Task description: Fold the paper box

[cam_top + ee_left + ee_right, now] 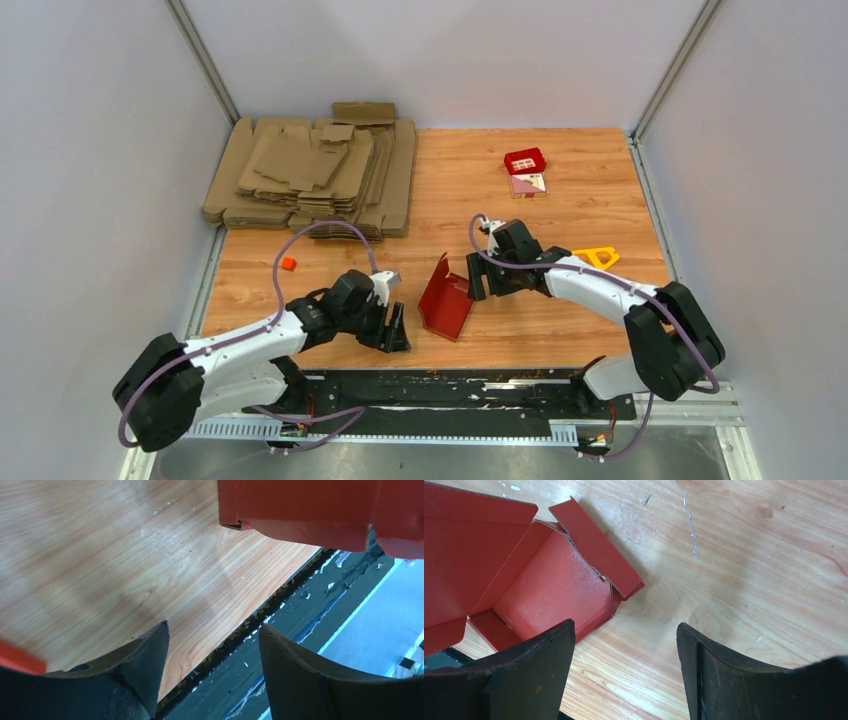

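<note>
Both hands stand open and hold nothing. The left hand (396,330) sits low, just left of the paper box (447,300), and the right hand (478,283) is just beside its upper right edge. The box rests half formed on the wooden surface (520,205) between them, near the front edge, with one wall raised and its flaps loose. Card this thin should be light, springy at the creases and easily crushed. A flap edge close to its crease looks the safest hold.

Matt red card paper box (446,300), smooth wood-grain worktop (590,190) with faint sheen, matt brown cardboard sheets (310,175) far left
</note>
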